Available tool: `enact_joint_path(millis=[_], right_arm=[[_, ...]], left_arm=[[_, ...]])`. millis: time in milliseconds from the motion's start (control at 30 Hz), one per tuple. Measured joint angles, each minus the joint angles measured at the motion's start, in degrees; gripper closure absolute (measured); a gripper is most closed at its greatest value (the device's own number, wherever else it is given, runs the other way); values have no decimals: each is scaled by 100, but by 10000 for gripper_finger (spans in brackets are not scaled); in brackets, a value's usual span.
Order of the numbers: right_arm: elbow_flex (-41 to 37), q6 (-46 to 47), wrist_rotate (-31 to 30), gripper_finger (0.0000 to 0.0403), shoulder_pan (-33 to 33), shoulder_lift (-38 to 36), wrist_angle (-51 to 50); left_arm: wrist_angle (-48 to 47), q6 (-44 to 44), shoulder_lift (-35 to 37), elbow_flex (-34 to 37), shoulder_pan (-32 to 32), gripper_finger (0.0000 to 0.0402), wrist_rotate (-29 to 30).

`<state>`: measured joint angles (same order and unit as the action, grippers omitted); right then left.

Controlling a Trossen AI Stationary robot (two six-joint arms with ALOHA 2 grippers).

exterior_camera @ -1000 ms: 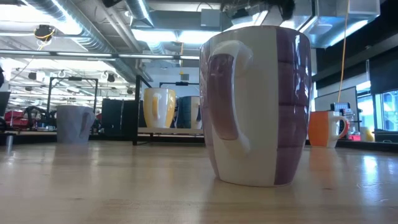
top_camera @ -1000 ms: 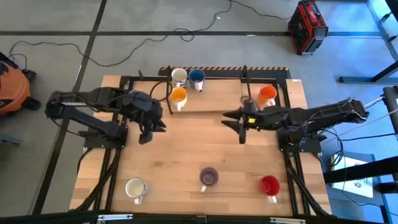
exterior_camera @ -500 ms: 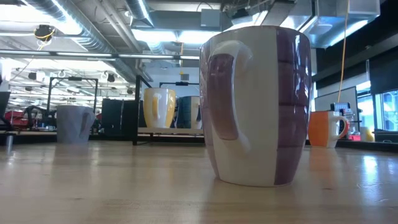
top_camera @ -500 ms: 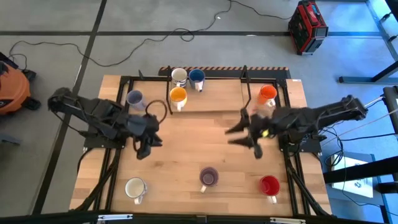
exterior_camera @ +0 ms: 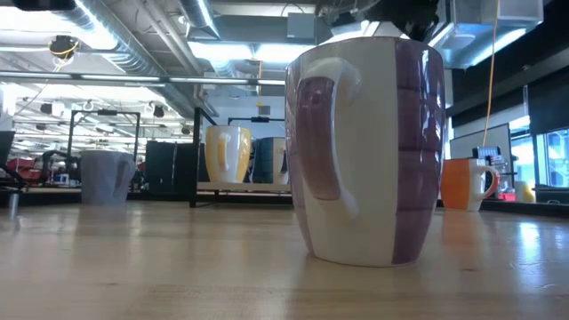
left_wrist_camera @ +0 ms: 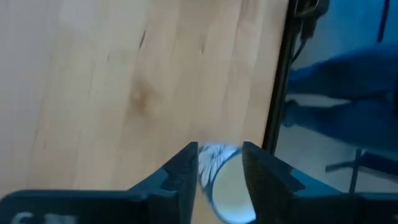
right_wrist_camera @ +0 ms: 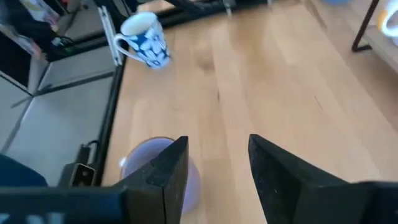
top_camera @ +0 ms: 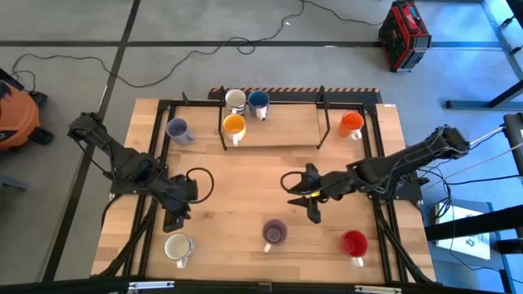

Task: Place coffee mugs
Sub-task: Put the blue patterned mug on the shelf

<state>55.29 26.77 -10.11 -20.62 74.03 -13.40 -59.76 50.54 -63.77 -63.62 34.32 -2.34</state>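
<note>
**Two arms over the near row of mugs on the wooden table**

High view. On the light wooden table [top_camera: 245,175], the glossy purple cylindrical mug [top_camera: 274,233] stands at the middle of the near edge and serves as landmark. To its left stands the white glossy mug [top_camera: 177,247]; to its right, the red glossy mug [top_camera: 354,242]. On the far side of the table from the purple mug stand the yellow-orange mug [top_camera: 234,125], the cream mug [top_camera: 235,100] and the blue mug [top_camera: 259,100], close together. The orange mug [top_camera: 351,122] stands far right of it; the grey-lavender mug [top_camera: 177,129] stands far left. The left gripper [top_camera: 175,219] hangs left of the purple mug, just beyond the white mug. The right gripper [top_camera: 313,211] hangs just beyond and right of the purple mug, empty.

Low view. The purple mug [exterior_camera: 369,151] fills the centre, upright, handle facing the camera's left. Behind it appear the yellow-orange mug [exterior_camera: 228,154], the grey-lavender mug [exterior_camera: 107,176] and the orange mug [exterior_camera: 467,184].

Left wrist view. The left gripper [left_wrist_camera: 221,163] has its fingers parted with a narrow gap, touching nothing; the white mug's rim [left_wrist_camera: 225,186] shows between them, below.

Right wrist view. The right gripper [right_wrist_camera: 217,155] stands with fingers spread, holding nothing. The purple mug [right_wrist_camera: 163,167] lies below one finger; a white mug with blue pattern [right_wrist_camera: 144,39] stands farther off.
</note>
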Motion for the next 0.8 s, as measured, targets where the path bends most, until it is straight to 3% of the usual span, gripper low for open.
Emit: enact_joint_path(millis=[133, 267, 600, 800], right_arm=[[0, 283, -34, 249, 0, 139, 11], [0, 480, -92, 249, -2, 165, 23], [2, 597, -138, 249, -2, 165, -22], [2, 598, -250, 249, 0, 165, -23]], left_arm=[[-248, 138, 2, 20, 141, 243, -319], [-209, 301, 2, 20, 453, 234, -425], [186, 769, -252, 18, 1529, 237, 618], [181, 671, -913, 18, 1813, 237, 616]])
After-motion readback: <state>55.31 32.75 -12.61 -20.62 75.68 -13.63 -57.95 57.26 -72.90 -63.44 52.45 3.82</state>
